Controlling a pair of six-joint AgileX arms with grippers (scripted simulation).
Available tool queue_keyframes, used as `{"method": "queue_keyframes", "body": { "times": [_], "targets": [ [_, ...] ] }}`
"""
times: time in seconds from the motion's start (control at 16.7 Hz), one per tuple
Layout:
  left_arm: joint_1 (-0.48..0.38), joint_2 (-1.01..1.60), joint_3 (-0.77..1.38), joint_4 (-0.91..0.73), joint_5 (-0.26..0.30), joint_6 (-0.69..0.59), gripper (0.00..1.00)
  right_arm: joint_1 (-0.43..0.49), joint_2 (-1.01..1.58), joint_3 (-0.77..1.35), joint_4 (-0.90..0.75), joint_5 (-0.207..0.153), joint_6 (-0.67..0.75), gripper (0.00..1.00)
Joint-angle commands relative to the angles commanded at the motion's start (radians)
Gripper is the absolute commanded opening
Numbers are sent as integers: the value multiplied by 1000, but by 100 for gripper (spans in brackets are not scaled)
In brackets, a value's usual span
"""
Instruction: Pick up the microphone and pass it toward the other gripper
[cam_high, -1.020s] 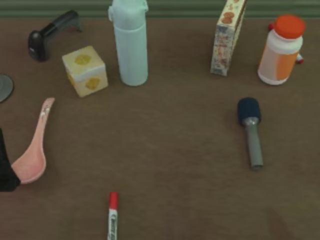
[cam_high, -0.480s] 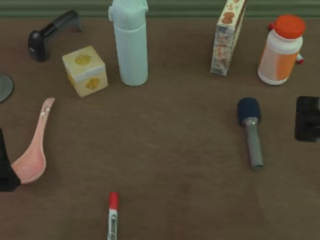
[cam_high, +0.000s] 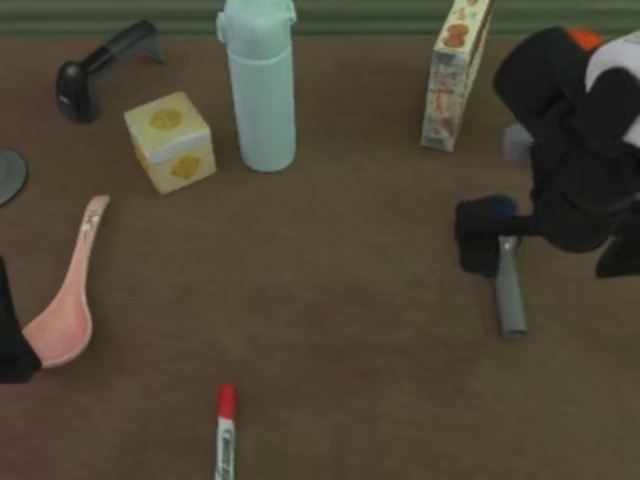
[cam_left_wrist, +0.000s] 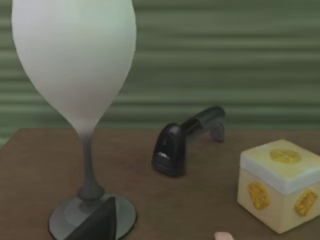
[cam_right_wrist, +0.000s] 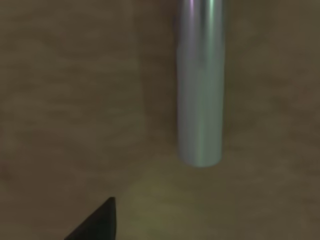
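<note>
Under right gripper (cam_high: 487, 240), smooth cylindrical microphone (cam_high: 509, 290)

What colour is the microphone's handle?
Grey, metallic-looking. The microphone handle shows best in the right wrist view.

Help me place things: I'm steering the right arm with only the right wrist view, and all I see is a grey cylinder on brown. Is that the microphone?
Observer: Yes. The top view shows the microphone lying flat, and the right gripper hangs over its dark foam head.
Operator: Anything standing close by?
Observer: A speckled carton stands upright farther back, apart from the microphone.
Operator: And the receiving side?
Observer: The left gripper is parked at the table's left edge, beside a pink spoon.
</note>
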Motion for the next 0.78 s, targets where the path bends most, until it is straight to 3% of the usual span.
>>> {"method": "queue_keyframes", "body": {
  "times": [0.3, 0.78],
  "targets": [
    [0, 0, 0, 0, 0, 0, 100, 41, 138, 120, -73, 11, 44, 100],
    [0, 0, 0, 0, 0, 0, 100, 31, 169, 77, 0, 11, 34, 100]
  ]
}}
